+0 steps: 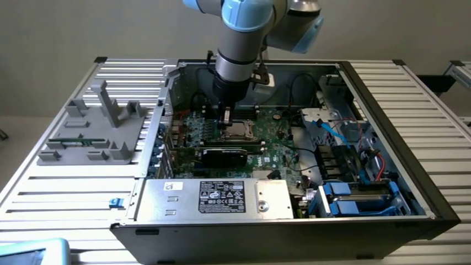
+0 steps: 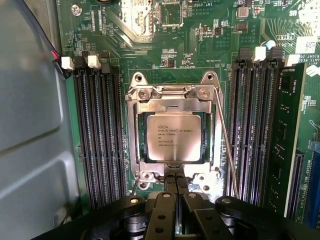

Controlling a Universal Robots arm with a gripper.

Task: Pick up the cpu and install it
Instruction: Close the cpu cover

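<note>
cpu (image 2: pixel 173 136) lies just beside hand (image 2: pixel 171 181)

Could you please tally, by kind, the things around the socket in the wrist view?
Small flat silvery square cpu: 1
Silver metal socket frame: 1
Banks of long black memory slots: 2
Black gripper: 1
Total: 5

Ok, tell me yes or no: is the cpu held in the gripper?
No, the cpu lies flat in the metal socket frame, while the gripper is shut beside it, holding nothing.
</note>
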